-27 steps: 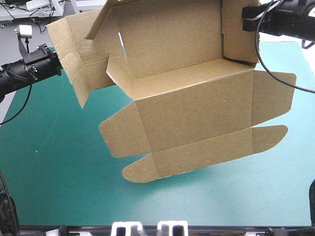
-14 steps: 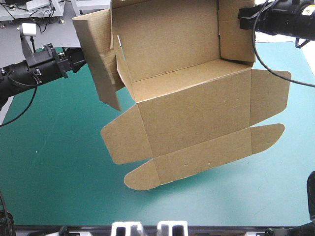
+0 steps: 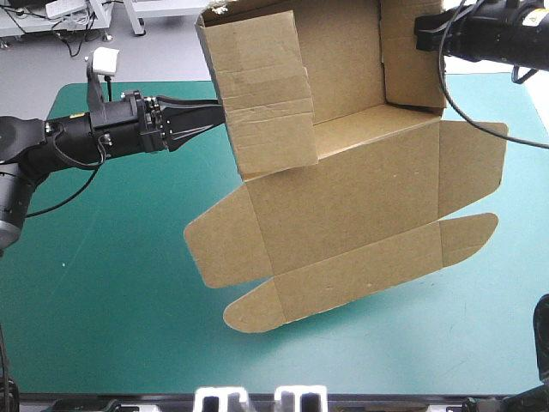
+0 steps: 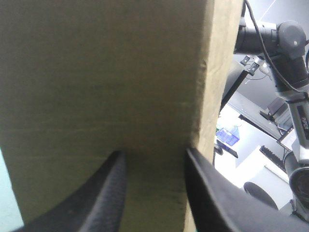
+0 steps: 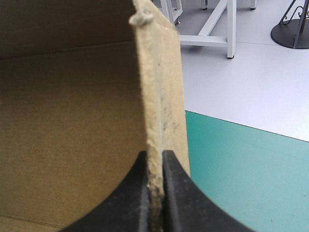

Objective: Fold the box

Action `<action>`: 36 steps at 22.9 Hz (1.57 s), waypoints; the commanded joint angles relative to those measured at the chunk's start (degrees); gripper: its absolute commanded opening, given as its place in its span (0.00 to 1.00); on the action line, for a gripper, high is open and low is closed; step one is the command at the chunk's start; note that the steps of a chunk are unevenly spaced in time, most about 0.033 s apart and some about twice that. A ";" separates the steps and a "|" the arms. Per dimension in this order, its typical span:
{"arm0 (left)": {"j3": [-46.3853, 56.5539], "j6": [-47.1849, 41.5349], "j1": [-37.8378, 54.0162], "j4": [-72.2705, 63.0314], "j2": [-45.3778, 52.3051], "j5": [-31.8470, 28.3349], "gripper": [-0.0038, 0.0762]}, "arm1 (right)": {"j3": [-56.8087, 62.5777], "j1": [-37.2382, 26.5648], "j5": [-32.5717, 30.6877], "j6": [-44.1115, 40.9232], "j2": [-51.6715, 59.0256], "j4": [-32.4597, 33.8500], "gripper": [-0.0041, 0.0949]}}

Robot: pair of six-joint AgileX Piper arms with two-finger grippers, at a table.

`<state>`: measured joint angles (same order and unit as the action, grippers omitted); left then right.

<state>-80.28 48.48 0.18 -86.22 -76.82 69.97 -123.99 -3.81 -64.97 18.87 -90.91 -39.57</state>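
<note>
Item: box (image 3: 352, 197), brown board, part-formed
- Position: over the middle of the teal-green cover (image 3: 103, 300) and reaching to 12 o'clock in the high view. Raised walls are at the 12 o'clock end. The lid panel and its rounded flaps (image 3: 253, 307) are spread flat toward 6 o'clock.
- Side panel (image 3: 262, 94): stands at the box's 10 o'clock corner, turned inward across the tray.
- Left gripper (image 3: 214, 114): enters from 9 o'clock, tips at the side panel's outer face. In the left wrist view its black fingers (image 4: 104, 198) stand apart with the board's flat face directly ahead. Nothing is clasped between them.
- Right gripper (image 5: 155, 166): at 1 o'clock on the box. Its fingers (image 5: 125, 198) are all but closed, pinching the upright edge of the wall at that corner, with the thin board sandwiched between them.
- Contact between the 6 o'clock flaps and the cover: cannot tell
</note>
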 commanded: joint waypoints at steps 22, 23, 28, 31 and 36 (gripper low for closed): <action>-2.14 -9.52 -14.29 26.97 1.60 -39.23 0.44 | -1.41 12.15 -0.15 -2.35 2.15 6.06 0.02; -2.14 -10.17 -14.43 27.70 1.17 -40.43 0.41 | -1.41 13.01 -0.37 -2.46 2.15 6.06 0.02; -2.14 -10.97 -14.43 31.30 -0.43 -41.67 0.04 | -1.41 15.03 -5.13 -5.89 2.23 8.53 0.02; -4.62 -16.10 -14.43 36.17 -0.43 -36.77 0.03 | -0.86 15.03 -6.90 -10.15 2.23 13.60 0.02; -11.72 -35.05 -14.43 59.60 -2.03 -19.60 0.03 | 6.41 15.03 -6.90 -13.18 0.30 14.81 0.02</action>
<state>-88.51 19.62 -13.16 -29.93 -79.95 45.33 -119.88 10.60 -71.27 4.88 -91.11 -21.27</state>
